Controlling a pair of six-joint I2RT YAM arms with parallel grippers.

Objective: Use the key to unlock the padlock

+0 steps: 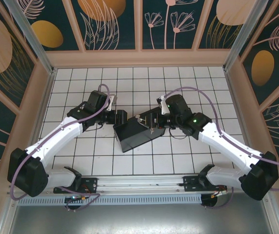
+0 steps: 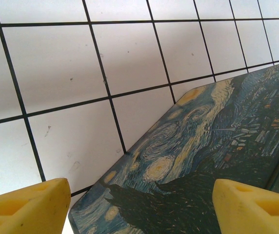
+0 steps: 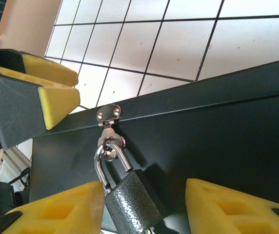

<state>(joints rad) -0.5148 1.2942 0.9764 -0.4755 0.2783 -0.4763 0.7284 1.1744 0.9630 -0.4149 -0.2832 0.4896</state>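
Padlock (image 3: 129, 202) is hanging by its thin shackle (image 3: 99, 168) from the small hasp (image 3: 109, 114) on the box's (image 1: 134, 135) dark front wall, just under the top edge of that wall. The box is sitting tipped on the tiled bench (image 1: 203, 87), between the two arms.

The right hand (image 3: 144, 184) is hovering at that front wall with its yellow fingers apart and the padlock body hanging between them. One finger is sitting just beside the body, while the other is standing clear of it, so nothing is being gripped.

The left hand (image 2: 140, 184) is working at the far side of the box, over the painted starry-night lid (image 2: 203, 156). Its fingers are standing wide apart, and I cannot tell whether they are pressing on the box or only straddling its corner.

Where the key is lying, I cannot tell.

Judging by this, the step in hand is getting hold of the lock body. To do it well, the right hand should be centring on the body, below the shackle, and closing gently, since the lock is swinging freely on the hasp and will twist away from a one-sided push. The left hand should be keeping the box from sliding meanwhile.
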